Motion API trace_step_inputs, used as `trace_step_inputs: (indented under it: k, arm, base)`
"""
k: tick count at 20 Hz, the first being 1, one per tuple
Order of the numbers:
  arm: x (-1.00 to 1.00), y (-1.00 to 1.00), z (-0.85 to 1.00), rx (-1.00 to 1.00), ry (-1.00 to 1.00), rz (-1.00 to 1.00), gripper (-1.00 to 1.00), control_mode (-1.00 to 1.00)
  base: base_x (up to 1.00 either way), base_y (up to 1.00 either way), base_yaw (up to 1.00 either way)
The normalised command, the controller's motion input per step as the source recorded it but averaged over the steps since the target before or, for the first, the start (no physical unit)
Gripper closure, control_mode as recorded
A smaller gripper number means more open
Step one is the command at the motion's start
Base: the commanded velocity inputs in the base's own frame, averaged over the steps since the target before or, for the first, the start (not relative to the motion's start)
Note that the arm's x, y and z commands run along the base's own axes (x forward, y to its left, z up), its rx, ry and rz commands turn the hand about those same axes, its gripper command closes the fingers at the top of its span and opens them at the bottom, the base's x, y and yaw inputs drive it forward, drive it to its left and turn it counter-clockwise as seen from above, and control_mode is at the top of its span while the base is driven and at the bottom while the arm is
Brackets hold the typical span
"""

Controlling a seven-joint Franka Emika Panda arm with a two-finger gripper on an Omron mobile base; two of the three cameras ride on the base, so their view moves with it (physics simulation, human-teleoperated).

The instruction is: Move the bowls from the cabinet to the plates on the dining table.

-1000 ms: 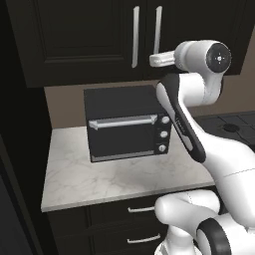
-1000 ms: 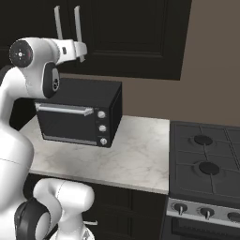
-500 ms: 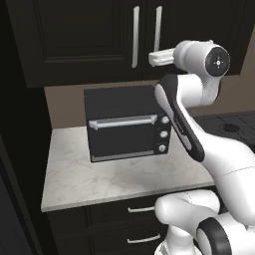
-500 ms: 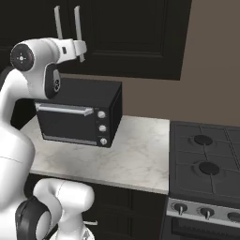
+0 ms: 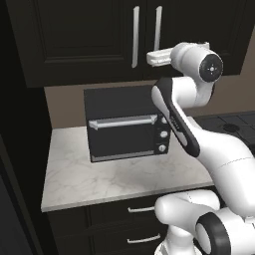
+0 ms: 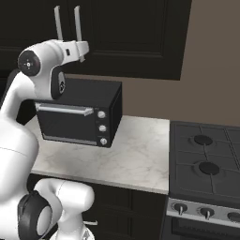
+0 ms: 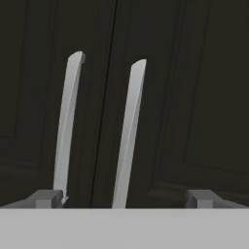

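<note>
The cabinet (image 5: 94, 40) is standing shut, both doors closed, so the bowls are presumably lying behind them; none is showing, and I cannot tell where inside they are sitting. That is likely why the arm is reaching up rather than down toward the surface (image 5: 114, 177) carrying the toaster oven (image 5: 127, 124): a door probably needs opening before anything can be lifted out.

The arm is rising from the base, bending sharply at the elbow above the oven and pointing its wrist forward at the doors, level with the lower ends of the two long silver handles (image 7: 68, 126). The claw (image 7: 124, 198) is standing spread as wide as it goes, gripping nothing. In the hand view, the right-door handle (image 7: 129, 131) is sitting between its tips, while the left one is lining up with the left tip.

My guess is that the wide spread is leaving room to slide around the right-door handle before closing and pulling.
</note>
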Motion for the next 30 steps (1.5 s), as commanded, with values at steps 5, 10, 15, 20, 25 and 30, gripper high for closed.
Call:
trace_step_inputs:
  k: [5, 10, 15, 20, 25, 30]
  arm:
    - [0.20, 0.00, 0.03, 0.01, -0.02, 0.00, -1.00, -1.00]
    - [0.23, 0.00, 0.02, 0.02, 0.00, 0.00, -1.00, -1.00]
    - [0.28, 0.00, 0.00, 0.03, 0.01, 0.00, -1.00, -1.00]
    - [0.31, -0.01, 0.00, 0.03, 0.03, 0.00, -1.00, -1.00]
    - [0.32, 0.00, 0.00, 0.03, 0.03, 0.00, -1.00, -1.00]
    - [0.33, 0.00, 0.00, 0.03, 0.05, 0.00, -1.00, -1.00]
  base:
    - [0.00, 0.00, 0.00]
    - [0.00, 0.00, 0.00]
    - [0.00, 0.00, 0.00]
    - [0.00, 0.00, 0.00]
    - [0.00, 0.00, 0.00]
    - [0.00, 0.00, 0.00]
